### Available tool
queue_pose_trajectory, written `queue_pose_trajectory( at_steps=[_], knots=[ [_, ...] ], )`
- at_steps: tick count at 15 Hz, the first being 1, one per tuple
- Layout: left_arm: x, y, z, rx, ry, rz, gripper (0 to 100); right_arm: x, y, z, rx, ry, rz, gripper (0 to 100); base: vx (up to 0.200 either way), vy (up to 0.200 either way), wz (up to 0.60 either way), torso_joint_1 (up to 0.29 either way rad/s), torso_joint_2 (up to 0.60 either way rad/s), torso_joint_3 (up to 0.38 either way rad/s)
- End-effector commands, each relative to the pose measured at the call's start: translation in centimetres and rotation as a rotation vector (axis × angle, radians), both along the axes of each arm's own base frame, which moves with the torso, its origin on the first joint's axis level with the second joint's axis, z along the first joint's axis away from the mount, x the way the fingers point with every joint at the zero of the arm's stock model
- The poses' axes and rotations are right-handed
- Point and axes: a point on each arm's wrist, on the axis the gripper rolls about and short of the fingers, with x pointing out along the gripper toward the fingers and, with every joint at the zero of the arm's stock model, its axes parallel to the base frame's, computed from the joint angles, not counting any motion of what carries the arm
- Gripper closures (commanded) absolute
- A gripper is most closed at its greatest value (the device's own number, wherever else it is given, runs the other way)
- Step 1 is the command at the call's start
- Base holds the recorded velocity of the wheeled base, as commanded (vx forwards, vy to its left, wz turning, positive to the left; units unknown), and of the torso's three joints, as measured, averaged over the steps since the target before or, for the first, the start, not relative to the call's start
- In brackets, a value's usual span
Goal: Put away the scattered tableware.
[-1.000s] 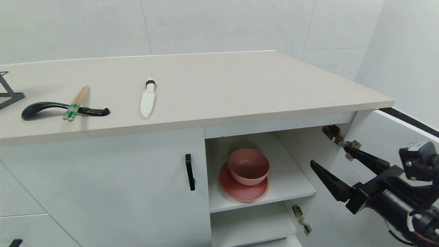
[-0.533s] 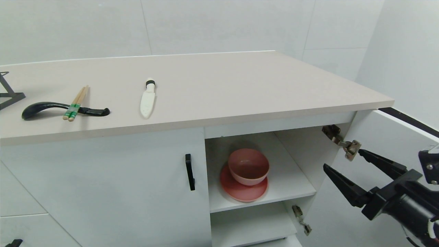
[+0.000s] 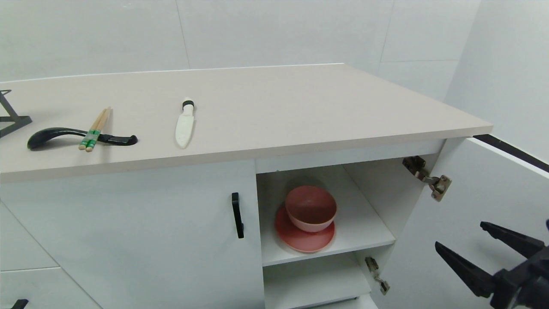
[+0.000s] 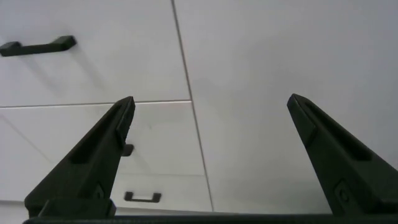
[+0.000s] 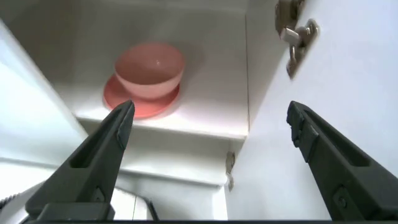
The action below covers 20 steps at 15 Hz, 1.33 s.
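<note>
Head view: white cabinet (image 3: 128,231), door open for stowing, holds red round plate (image 3: 300,242) under pink plastic bowl (image 3: 310,210), upper shelf. Beige countertop (image 3: 300,98): black curved spoon (image 3: 43,137), white knife (image 3: 184,126), wooden chopsticks (image 3: 96,126), awaiting pickup. Black right gripper (image 3: 459,233) and left gripper (image 4: 210,101): spread, empty.

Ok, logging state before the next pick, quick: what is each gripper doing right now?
Left gripper: open, holding nothing.
Right gripper: open, holding nothing.

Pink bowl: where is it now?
Head view: the pink bowl sits on the red plate on the upper shelf of the open cabinet, right of the black door handle.
</note>
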Motion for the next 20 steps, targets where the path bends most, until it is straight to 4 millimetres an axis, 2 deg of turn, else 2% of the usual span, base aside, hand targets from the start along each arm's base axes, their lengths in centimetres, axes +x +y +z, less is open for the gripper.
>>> queue_pose_trajectory(
  at_steps=[1, 2, 6, 11, 14, 17, 20],
  knots=[
    [-0.3, -0.1, 0.0, -0.023, -0.043, -0.024, 0, -2.1, -1.1, 1.2, 0.052, -0.103, -0.006, 0, 0.000, 0.000, 0.00, 0.000, 0.00, 0.000],
    [-0.4, -0.2, -0.1, -0.038, -0.061, -0.076, 0, -2.3, -1.3, 1.2, 0.050, -0.112, -0.020, 0, 0.000, 0.000, 0.00, 0.000, 0.00, 0.000],
    [-0.4, -0.2, -0.2, -0.105, -0.073, -0.095, 0, -3.8, -2.2, 0.8, 0.034, -0.099, -0.037, 0, 0.000, 0.000, 0.00, 0.000, 0.00, 0.000],
    [-0.4, -0.3, -0.2, -0.098, -0.071, -0.139, 0, -5.9, -3.2, 0.4, -0.024, -0.147, -0.027, 0, -0.200, 0.000, 0.00, 0.002, 0.00, 0.001],
    [-0.3, -0.3, -0.2, -0.103, -0.068, -0.157, 0, -6.1, -3.2, 0.7, -0.017, -0.169, -0.026, 0, -0.200, 0.000, 0.00, 0.001, -0.01, -0.001],
    [-0.3, -0.3, -0.2, -0.106, -0.067, -0.162, 0, -6.3, -3.3, 0.6, -0.017, -0.169, -0.025, 0, 0.000, 0.000, 0.00, 0.000, 0.00, 0.000],
    [-0.3, -0.4, -0.2, -0.154, -0.076, -0.165, 0, -6.4, -3.5, 0.6, -0.020, -0.176, -0.052, 0, -0.200, 0.000, 0.00, 0.010, 0.00, -0.002]
  ],
)
